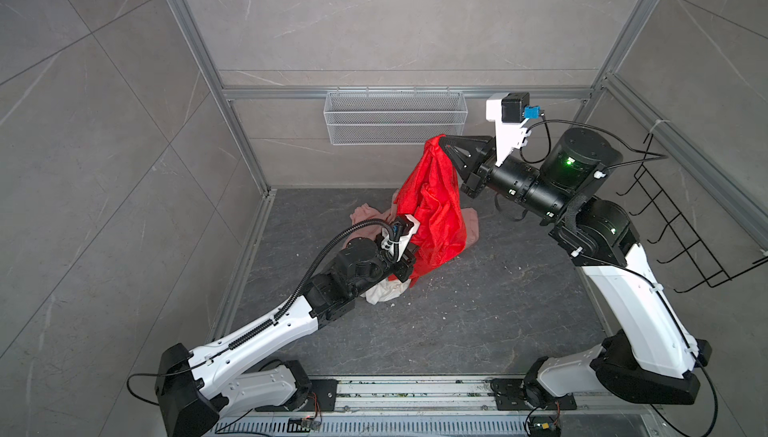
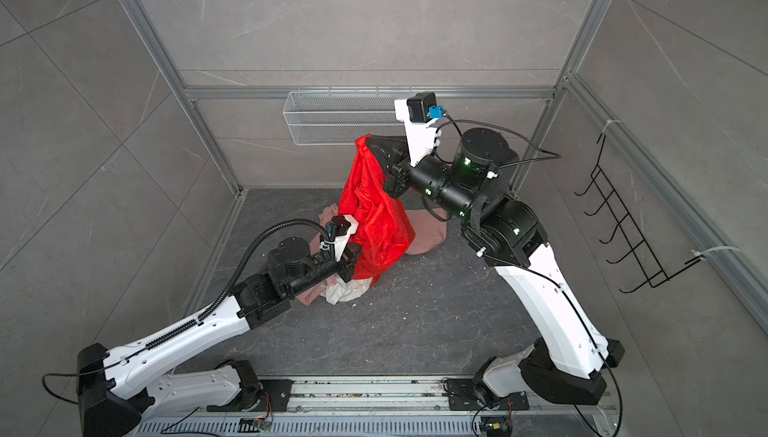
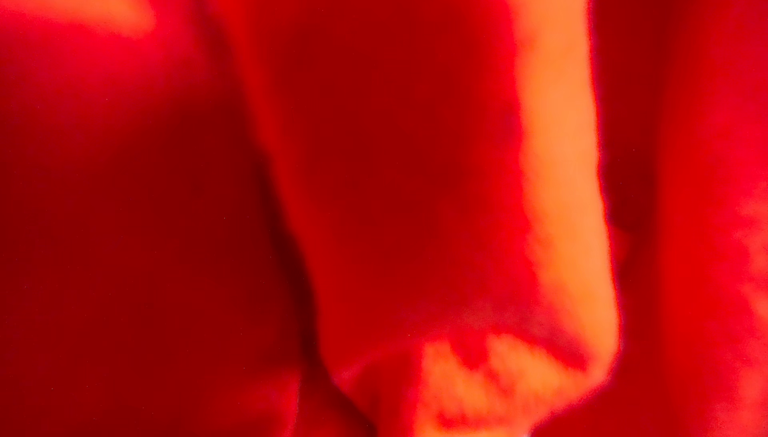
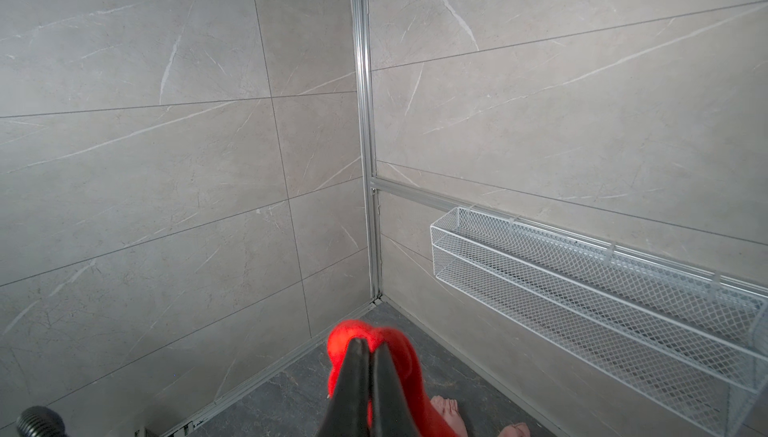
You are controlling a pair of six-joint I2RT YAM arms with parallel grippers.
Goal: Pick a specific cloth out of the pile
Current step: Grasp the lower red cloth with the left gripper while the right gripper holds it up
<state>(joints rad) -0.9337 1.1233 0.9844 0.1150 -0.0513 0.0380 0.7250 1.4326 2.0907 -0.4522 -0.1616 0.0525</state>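
Because the right pincer (image 1: 446, 138) is clamped on the top edge of the cloth (image 1: 432, 214) and held high, both top views show the red fabric hanging over the pile (image 1: 471, 227) on the floor (image 1: 498, 310), its lower part hiding the tips of the left pincer (image 1: 409, 266). Left wrist view: only blurred red; that pincer is closed, its catch unseen. Right wrist view: jaws pinch a red fold.

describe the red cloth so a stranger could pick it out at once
On the dark floor, near the back wall, lies a pile of garments. The cloth hangs above it from the right gripper. It alone is bright red and shiny; its neighbours are pale pink and white.
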